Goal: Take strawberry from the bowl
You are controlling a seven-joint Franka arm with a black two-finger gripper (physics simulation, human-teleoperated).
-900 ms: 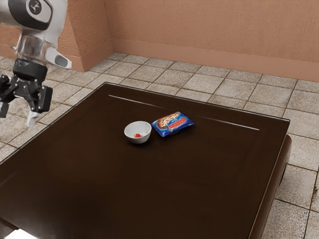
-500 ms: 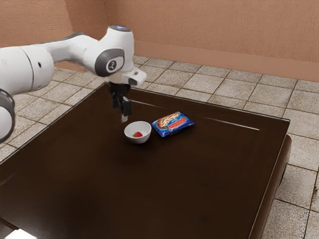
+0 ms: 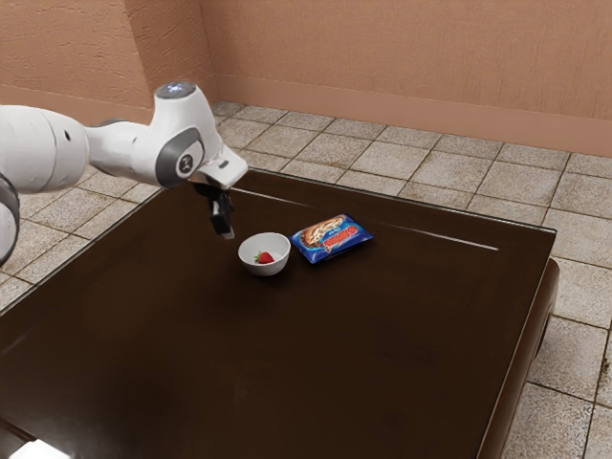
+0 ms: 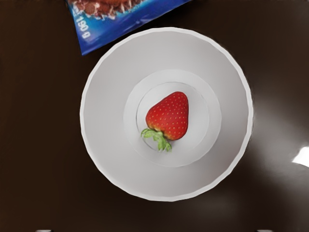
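Observation:
In the exterior view my gripper point(image 3: 226, 232) hangs tilted above the table, just off the bowl's side toward the exterior view's left, touching nothing. The white bowl point(image 3: 275, 270) stands upright with the red strawberry point(image 3: 264, 258) inside. Looking down in the wrist view, I see the strawberry point(image 4: 169, 116) lying on its side on the bottom of the bowl point(image 4: 106, 140), its green leaves at one end. Two fingertips of the gripper point(image 4: 154, 230) peek in far apart at that view's lower edge, so it is open.
A blue food packet point(image 3: 331, 238) lies right beside the bowl, toward the exterior view's right; its corner point(image 4: 91, 41) comes close to the bowl's rim in the wrist view. Both rest on a dark brown table point(image 3: 287, 363).
My arm has swung in from the exterior view's far left to near the bowl, then drawn back slightly toward the left and tilted. Bowl, strawberry and packet have stayed in place.

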